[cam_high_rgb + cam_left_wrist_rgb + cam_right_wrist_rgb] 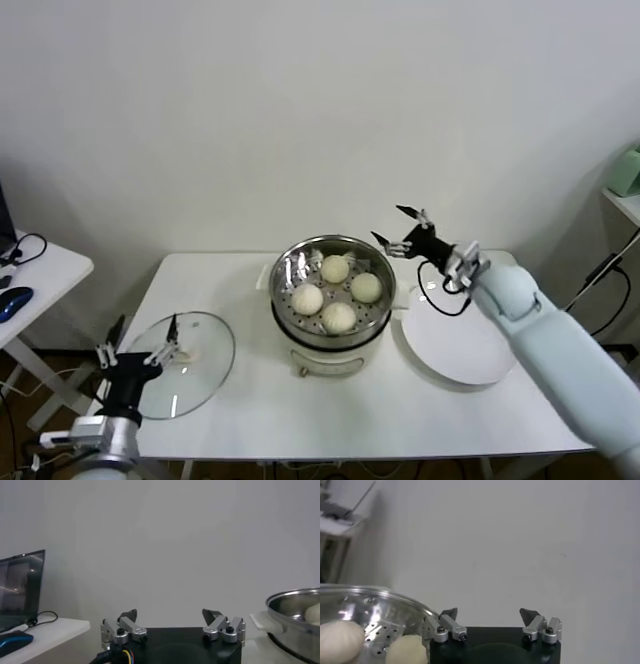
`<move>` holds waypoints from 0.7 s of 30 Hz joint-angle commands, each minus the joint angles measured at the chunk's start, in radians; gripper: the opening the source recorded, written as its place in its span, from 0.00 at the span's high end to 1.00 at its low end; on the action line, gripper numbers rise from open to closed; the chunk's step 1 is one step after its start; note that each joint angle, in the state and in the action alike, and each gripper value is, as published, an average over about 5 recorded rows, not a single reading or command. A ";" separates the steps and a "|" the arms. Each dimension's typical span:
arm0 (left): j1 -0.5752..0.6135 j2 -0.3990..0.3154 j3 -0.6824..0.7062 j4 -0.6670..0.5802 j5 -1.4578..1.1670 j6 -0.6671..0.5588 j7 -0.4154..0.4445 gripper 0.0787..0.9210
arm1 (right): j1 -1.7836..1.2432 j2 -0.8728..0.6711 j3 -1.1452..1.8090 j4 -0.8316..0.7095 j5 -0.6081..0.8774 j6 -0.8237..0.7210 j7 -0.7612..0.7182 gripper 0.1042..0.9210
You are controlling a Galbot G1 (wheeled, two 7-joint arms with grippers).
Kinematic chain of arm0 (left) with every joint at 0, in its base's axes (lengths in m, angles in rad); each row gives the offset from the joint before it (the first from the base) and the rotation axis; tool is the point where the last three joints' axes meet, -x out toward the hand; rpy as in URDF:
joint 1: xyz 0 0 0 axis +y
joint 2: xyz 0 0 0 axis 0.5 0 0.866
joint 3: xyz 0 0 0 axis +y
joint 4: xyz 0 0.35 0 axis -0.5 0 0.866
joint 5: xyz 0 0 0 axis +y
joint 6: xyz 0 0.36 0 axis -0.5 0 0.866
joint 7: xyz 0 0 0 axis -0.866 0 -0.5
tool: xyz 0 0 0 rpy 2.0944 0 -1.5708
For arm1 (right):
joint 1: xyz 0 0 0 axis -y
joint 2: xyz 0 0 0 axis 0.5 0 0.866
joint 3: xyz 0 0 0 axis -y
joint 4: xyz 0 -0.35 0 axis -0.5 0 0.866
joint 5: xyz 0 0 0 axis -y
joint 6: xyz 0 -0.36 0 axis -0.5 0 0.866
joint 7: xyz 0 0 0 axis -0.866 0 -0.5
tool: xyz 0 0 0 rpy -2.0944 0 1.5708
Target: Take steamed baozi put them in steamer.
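Observation:
The shiny steel steamer (285, 268) stands on its white base mid-table, and four cream-white baozi (339, 317) lie on its perforated tray. My right gripper (396, 226) is open and empty, held in the air just right of the steamer's far rim. In the right wrist view its fingers (449, 614) stand wide apart, with the steamer rim (385, 597) and two baozi (340, 639) beside them. My left gripper (143, 336) is open and empty at the table's front left, over the glass lid; its view shows the steamer's edge (295, 600).
A flat round glass lid (205, 365) lies on the table at the front left. An empty white plate (455, 350) lies right of the steamer. A side desk with a blue mouse (12, 301) and cables stands at the far left.

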 commanded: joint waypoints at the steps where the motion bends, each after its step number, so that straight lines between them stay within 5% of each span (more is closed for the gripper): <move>1: -0.022 -0.002 0.001 0.015 0.007 -0.019 0.014 0.12 | -0.583 0.258 0.503 0.212 -0.082 0.067 0.151 0.12; 9: -0.031 -0.003 0.003 0.045 -0.046 -0.063 0.014 0.12 | -0.783 0.418 0.571 0.297 -0.110 0.120 0.160 0.12; 21: -0.021 -0.008 -0.001 0.048 -0.041 -0.063 0.023 0.12 | -0.859 0.425 0.569 0.312 -0.106 0.145 0.192 0.12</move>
